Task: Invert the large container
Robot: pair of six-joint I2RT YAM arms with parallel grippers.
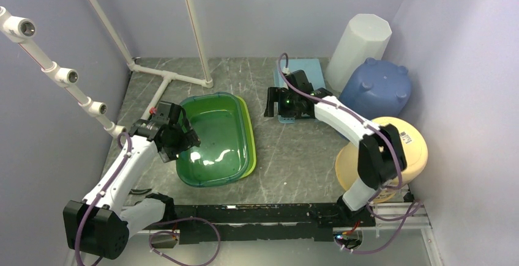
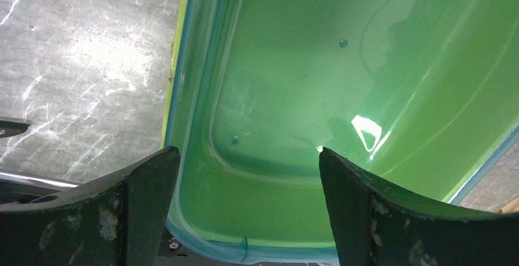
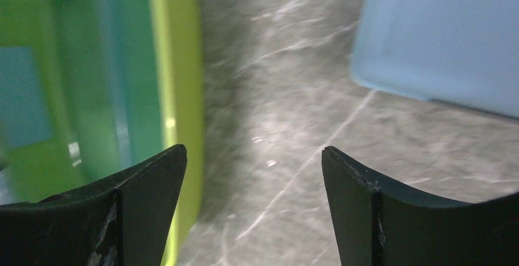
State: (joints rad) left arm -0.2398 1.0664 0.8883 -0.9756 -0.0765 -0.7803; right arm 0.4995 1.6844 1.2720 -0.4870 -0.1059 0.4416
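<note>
Top external: green container (image 1: 220,133) upright; left jaws apart at rim.

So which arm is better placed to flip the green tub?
Left. The left gripper hangs open over the green tub at its left rim; the right gripper is open over the table beside it, near the blue tray.
</note>
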